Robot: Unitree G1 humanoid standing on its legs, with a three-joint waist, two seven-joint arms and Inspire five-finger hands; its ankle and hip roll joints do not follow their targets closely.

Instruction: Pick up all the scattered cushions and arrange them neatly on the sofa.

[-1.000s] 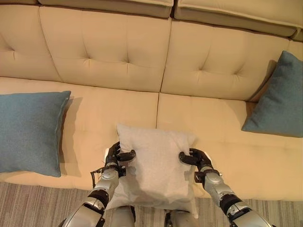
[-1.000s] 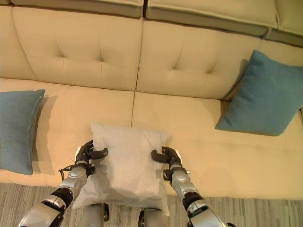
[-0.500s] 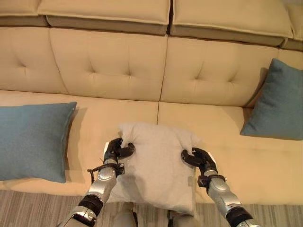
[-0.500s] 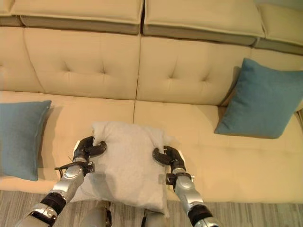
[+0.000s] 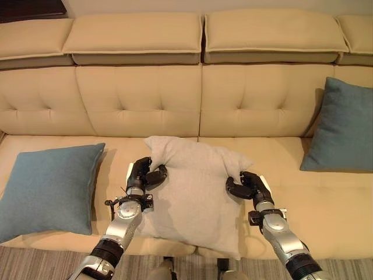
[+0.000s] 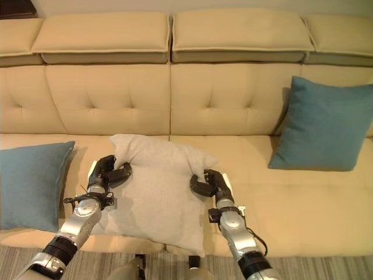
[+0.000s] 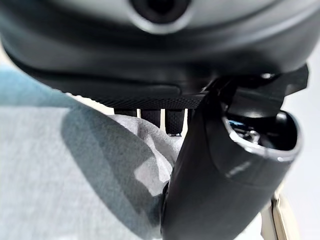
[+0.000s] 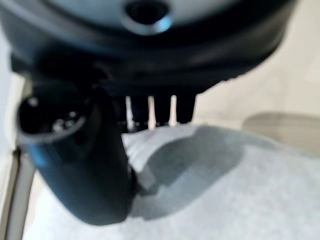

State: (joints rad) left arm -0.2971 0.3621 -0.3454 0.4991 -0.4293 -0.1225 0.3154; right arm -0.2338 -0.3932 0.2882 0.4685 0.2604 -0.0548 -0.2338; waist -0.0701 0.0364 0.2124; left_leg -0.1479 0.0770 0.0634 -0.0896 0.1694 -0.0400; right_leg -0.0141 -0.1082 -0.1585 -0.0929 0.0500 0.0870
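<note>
1. Nearest the front edge of the sofa seat (image 5: 175, 146): a light grey cushion (image 5: 195, 192) is held flat over the middle of the seat, its lower corner hanging past the front edge.
2. The left hand (image 5: 141, 175) is clamped on the cushion's left edge, thumb on top and fingers curled beneath; the pinch on grey fabric is confirmed in the left wrist view.
3. The right hand (image 5: 247, 185) is closed likewise on the right edge, confirmed in the right wrist view.
4. Step judged in hand: the grey cushion is being carried in for placement, not yet released.
5. Next move judged: the cushion to be pushed toward the tufted backrest (image 5: 145, 99) and stood against it before both grips are let go.
6. Further out: a teal cushion (image 5: 49, 186) lies flat at the seat's left end.
7. Farthest: a second teal cushion (image 6: 323, 125) leans upright against the backrest at the right end.
8. No brand, label or writing can be read.
</note>
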